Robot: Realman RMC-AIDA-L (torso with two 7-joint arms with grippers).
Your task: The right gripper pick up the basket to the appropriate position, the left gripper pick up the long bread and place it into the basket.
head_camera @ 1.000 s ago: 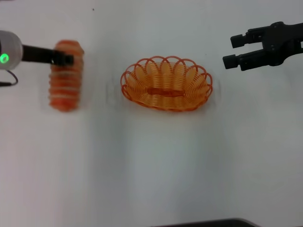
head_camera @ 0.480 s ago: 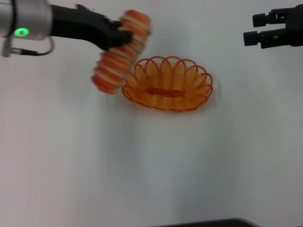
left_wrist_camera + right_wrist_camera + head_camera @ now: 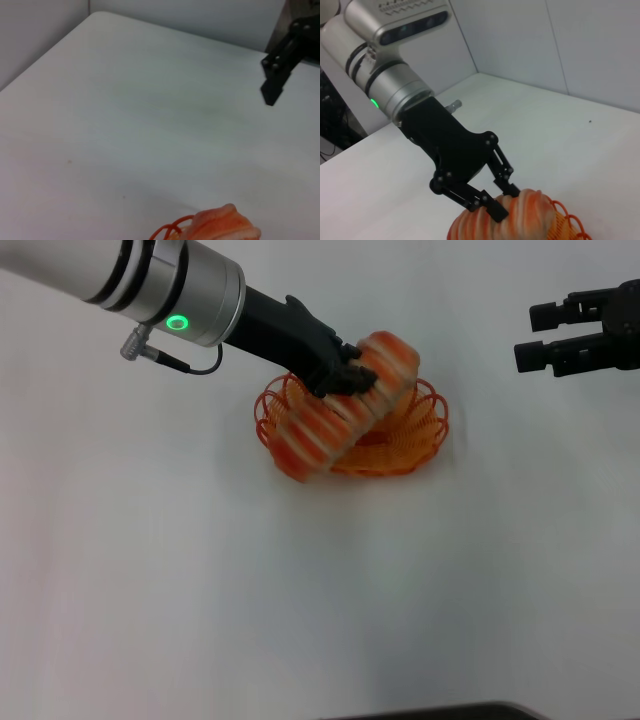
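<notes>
Two arms share our tabletop [image 3: 200,590], and only the left one is busy at the basket. Our left gripper [image 3: 345,378] reaches in from the upper left of the head view, its silver-grey joint and green ring light behind it, and its fingers are clamped across the long bread [image 3: 343,406] near the loaf's middle. From the right wrist view we see the same grasp from the far side: the left gripper [image 3: 492,202] pinches the top of the long bread [image 3: 505,220], one black finger on each flank of the striped loaf. The bread sits tilted over the basket [image 3: 425,430], one end high toward the basket's far rim, the other low and hanging past the near left rim; we cannot tell whether it touches the wire. The basket rests on the white table near the middle of the head view, and most of its left half is hidden by the loaf. Our right gripper [image 3: 540,335] hangs well apart at the upper right, its fingers spread with nothing between them. In the left wrist view we see one end of the long bread [image 3: 225,225], a bit of the basket [image 3: 167,229] rim beside it, and the right gripper [image 3: 275,77] farther off.
</notes>
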